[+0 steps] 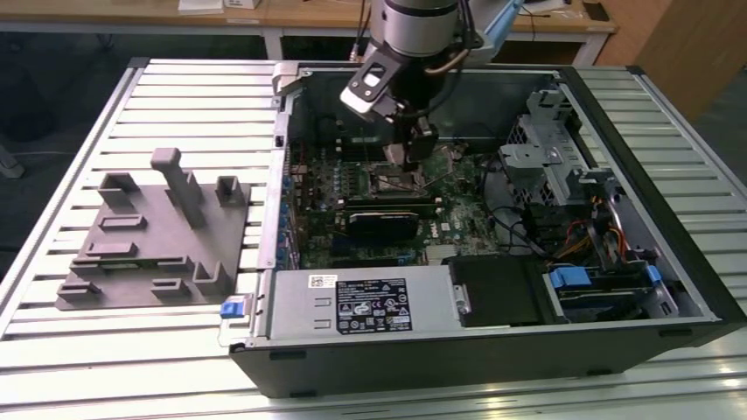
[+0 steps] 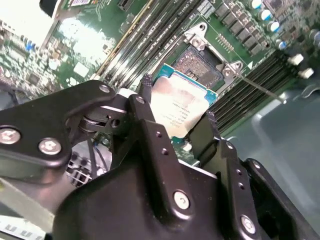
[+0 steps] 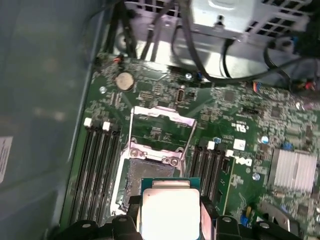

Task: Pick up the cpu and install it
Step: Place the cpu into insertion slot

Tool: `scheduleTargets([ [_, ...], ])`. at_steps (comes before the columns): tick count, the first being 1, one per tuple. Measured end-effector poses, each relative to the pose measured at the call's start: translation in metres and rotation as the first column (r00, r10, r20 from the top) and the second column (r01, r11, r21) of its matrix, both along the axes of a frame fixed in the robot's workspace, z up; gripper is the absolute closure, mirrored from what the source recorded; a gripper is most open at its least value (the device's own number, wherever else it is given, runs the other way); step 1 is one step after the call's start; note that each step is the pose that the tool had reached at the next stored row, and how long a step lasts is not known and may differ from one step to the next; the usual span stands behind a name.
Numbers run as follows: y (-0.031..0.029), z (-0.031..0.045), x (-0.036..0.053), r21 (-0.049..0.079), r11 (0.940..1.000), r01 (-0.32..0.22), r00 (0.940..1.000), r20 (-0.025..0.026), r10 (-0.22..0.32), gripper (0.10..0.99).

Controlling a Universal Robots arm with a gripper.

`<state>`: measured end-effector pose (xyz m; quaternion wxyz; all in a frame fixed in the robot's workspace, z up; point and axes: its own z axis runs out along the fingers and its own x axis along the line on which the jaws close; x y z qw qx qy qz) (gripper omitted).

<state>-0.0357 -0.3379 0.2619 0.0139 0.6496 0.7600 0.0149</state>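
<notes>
The gripper [image 2: 177, 99] is clenched on the cpu [image 2: 184, 111], pinching two opposite edges. The open socket [image 2: 202, 62] lies just beyond the chip and partly under it, and the two look apart.

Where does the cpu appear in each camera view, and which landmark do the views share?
First wrist view: cpu held in the gripper, at the socket's edge.
Second wrist view: cpu between the gripper's fingers, partly covering the socket.
Exterior view: cpu too small to tell; the gripper hangs over the socket.
Shared landmark: the open socket on the green board.
</notes>
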Motion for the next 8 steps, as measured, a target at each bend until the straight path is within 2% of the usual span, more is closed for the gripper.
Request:
scheduleTargets([
  [4, 0.0000, -0.0006, 0.0000, 0.000, 0.9973, 0.073, 0.9973, 0.0000, -0.073, 0.541],
  [8, 0.0000, -0.0014, 0.0000, 0.000, 0.9894, 0.145, 0.9894, 0.0000, -0.145, 0.541],
])
